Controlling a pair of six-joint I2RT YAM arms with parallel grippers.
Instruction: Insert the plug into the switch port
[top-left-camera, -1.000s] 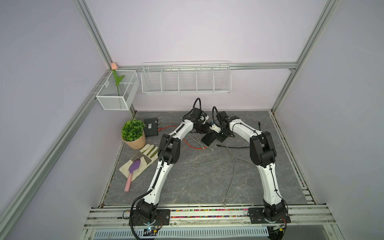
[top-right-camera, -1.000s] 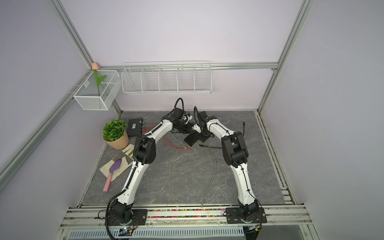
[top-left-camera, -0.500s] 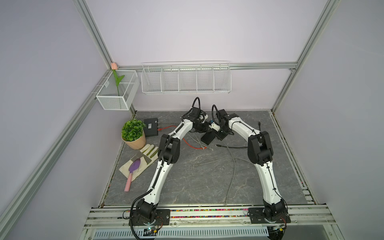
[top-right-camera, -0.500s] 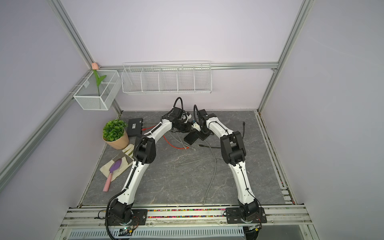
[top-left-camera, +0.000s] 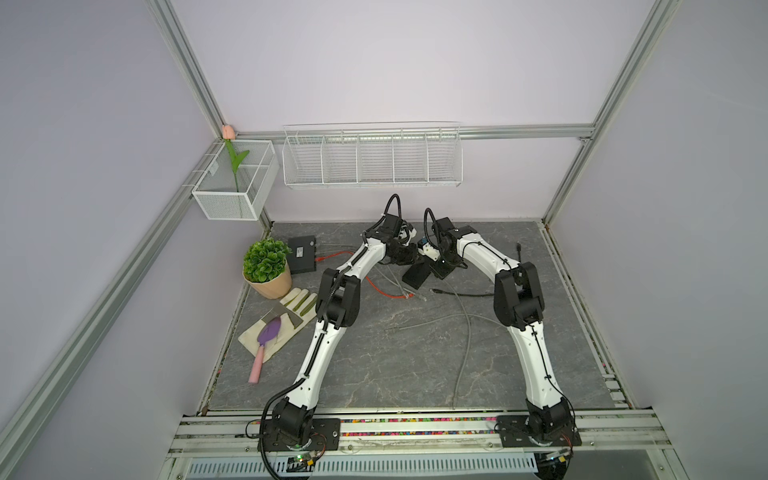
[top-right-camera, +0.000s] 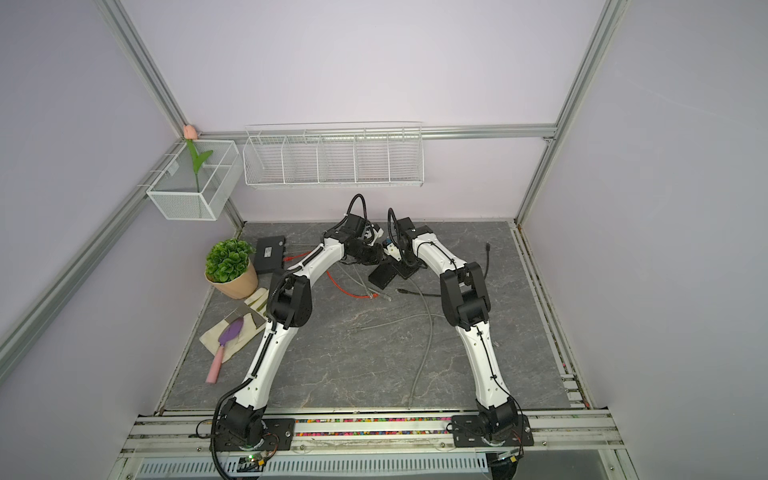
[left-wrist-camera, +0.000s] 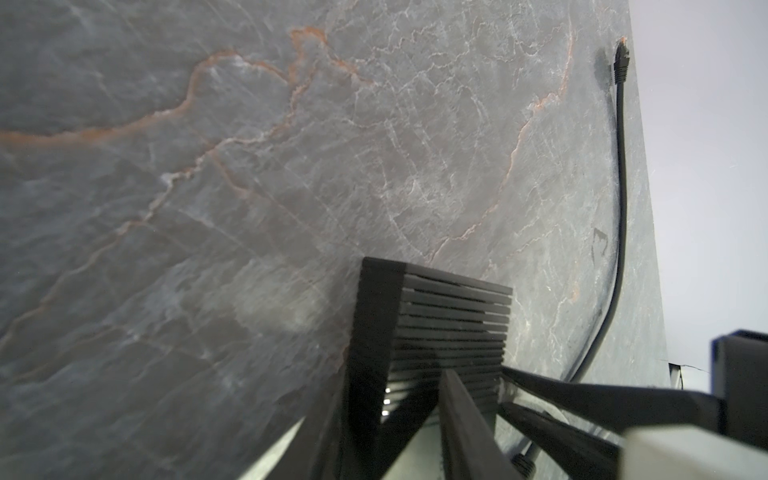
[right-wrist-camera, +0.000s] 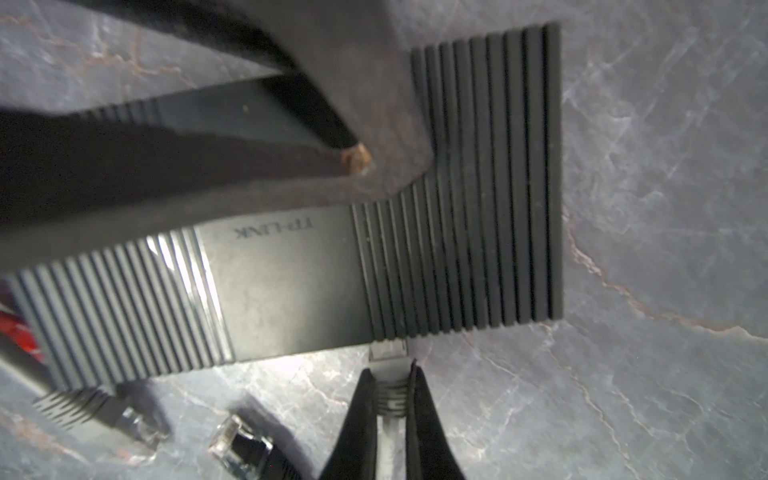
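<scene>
Insertion step: the right gripper (right-wrist-camera: 390, 374) is pinching the plug (right-wrist-camera: 388, 353), whose tip is just entering a port on the switch (right-wrist-camera: 286, 282). I judge it is not seated yet. The left gripper (top-left-camera: 411, 257) is apparently clamping the tilted switch at the table's (top-left-camera: 395, 353) 12 o'clock. Next is calling for a straight, aligned push. A red cable (top-left-camera: 386, 291) is crowding the switch's 7 o'clock, and grey cables are lying across the table toward 6 o'clock.

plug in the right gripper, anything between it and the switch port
Nothing visible: the plug, pinched in the right gripper, has its clear tip at the edge of the switch. The port itself is hidden, and the two loose plugs lie off to one side.
</scene>
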